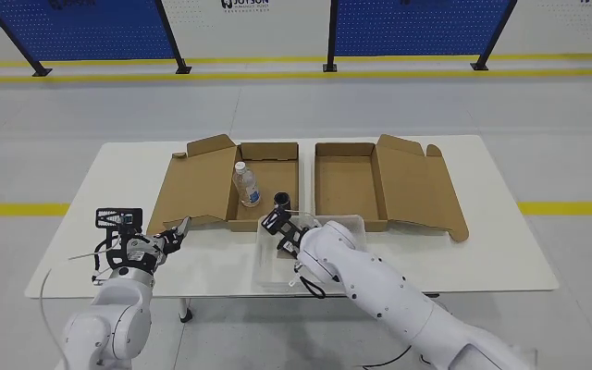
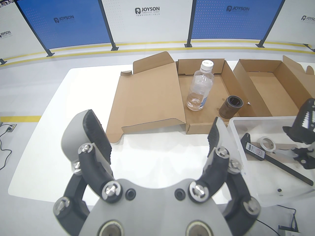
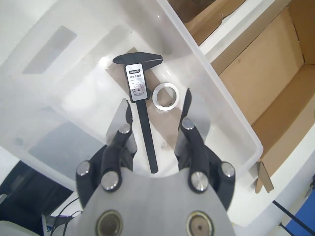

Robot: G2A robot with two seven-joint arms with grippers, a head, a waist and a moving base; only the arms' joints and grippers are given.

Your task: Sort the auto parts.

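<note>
Risk of a double grab in auto parts sort

Right gripper [image 3: 157,101], fingers partly spread and holding nothing, hangs over the clear plastic bin [image 3: 196,47] at lower centre of the top view, above a black plastic caliper [image 3: 137,84] and a silver metal ring [image 3: 165,96] lying just beside each other; closing here risks catching both or skidding the ring aside. Left gripper [image 2: 153,119], fingers wide, hovers lower left.

two open cardboard boxes on one white table [image 1: 481,254]: the left box [image 1: 277,176] and the right box [image 1: 347,185]. one clear plastic bin [image 2: 258,118] near them. one plastic bottle [image 1: 246,183] and one dark cylinder [image 1: 282,200] in the left box. one caliper [image 3: 137,84] and one metal ring [image 3: 165,96] in the bin.
</note>
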